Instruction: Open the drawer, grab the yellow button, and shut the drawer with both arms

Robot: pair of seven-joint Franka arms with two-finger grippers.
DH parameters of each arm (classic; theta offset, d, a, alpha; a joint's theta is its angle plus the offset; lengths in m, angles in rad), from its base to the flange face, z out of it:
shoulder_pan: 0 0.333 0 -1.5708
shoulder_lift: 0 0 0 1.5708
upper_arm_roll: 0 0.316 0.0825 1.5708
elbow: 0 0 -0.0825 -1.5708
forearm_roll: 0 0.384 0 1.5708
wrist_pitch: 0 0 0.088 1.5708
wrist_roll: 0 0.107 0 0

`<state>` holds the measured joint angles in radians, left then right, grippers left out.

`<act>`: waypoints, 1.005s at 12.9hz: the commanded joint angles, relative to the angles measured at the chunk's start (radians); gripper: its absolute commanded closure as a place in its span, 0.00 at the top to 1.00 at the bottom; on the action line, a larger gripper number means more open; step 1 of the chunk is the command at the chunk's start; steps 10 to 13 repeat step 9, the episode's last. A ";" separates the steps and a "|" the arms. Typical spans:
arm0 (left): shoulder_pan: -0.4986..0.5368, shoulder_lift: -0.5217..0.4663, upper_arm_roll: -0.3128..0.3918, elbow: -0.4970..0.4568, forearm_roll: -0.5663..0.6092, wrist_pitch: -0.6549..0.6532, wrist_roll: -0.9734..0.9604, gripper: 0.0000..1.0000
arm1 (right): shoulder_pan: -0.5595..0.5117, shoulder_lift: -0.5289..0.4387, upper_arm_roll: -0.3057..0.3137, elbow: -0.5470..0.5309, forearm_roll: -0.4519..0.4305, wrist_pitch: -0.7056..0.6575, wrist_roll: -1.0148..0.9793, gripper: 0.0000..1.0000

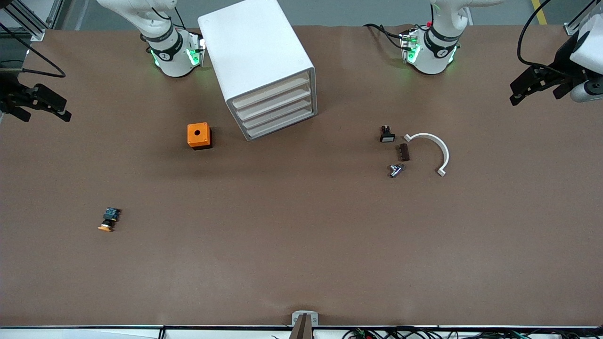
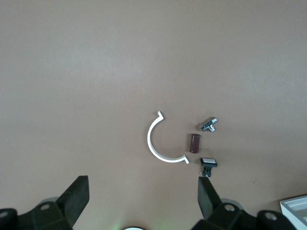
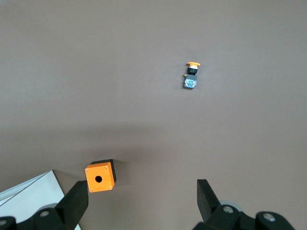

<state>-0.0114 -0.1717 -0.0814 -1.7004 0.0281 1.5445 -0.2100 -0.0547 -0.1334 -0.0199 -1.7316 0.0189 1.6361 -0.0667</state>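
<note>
The left gripper [image 1: 534, 87] hung open and empty over the left arm's end of the table, and the right gripper [image 1: 40, 101] hung the same way, jaws spread on nothing, over the right arm's end; both arms waited clear of the work. The drawer [image 1: 271, 93], topmost of four in the white cabinet [image 1: 256, 56], sat shut flush with the three below it, so whatever the drawers held could not be seen. The button [image 1: 109, 220] lay out on the bare table [image 1: 301, 245] at about seven o'clock from the cabinet and well apart from it, nearer the front camera than the orange cube [image 1: 199, 135]. By my reading the job looked finished or close to it, with the arms drawn back. At about three o'clock from the cabinet sat a white half ring [image 1: 435, 148], a small black part [image 1: 387, 135], a brown block [image 1: 403, 152] and a metal fitting [image 1: 396, 170].
</note>
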 commanded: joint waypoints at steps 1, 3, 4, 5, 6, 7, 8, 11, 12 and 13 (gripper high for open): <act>0.008 0.001 0.000 0.022 -0.017 -0.027 0.026 1.00 | -0.002 -0.028 -0.002 -0.026 -0.011 0.014 -0.022 1.00; 0.007 0.006 0.000 0.024 -0.017 -0.030 0.026 1.00 | -0.002 -0.028 -0.002 -0.028 -0.011 0.016 -0.022 1.00; 0.007 0.006 0.000 0.024 -0.017 -0.030 0.026 1.00 | -0.002 -0.026 -0.002 -0.028 -0.013 0.016 -0.022 1.00; 0.007 0.006 0.000 0.025 -0.017 -0.030 0.026 1.00 | -0.002 -0.025 -0.002 -0.028 -0.013 0.019 -0.024 1.00; 0.007 0.005 0.000 0.024 -0.017 -0.030 0.026 1.00 | -0.002 -0.025 -0.002 -0.028 -0.019 0.022 -0.022 1.00; 0.005 0.006 0.000 0.025 -0.017 -0.030 0.026 1.00 | -0.001 -0.025 -0.002 -0.028 -0.027 0.022 -0.022 1.00; 0.005 0.006 0.000 0.024 -0.017 -0.030 0.024 1.00 | -0.001 -0.025 -0.002 -0.028 -0.030 0.024 -0.022 1.00; 0.005 0.006 0.000 0.025 -0.016 -0.035 0.024 1.00 | -0.001 -0.025 -0.002 -0.028 -0.031 0.024 -0.022 1.00; 0.005 0.006 0.000 0.025 -0.016 -0.035 0.024 1.00 | -0.001 -0.025 -0.002 -0.028 -0.031 0.024 -0.022 1.00; 0.005 0.006 0.000 0.025 -0.016 -0.035 0.024 1.00 | -0.001 -0.025 -0.002 -0.028 -0.031 0.024 -0.022 1.00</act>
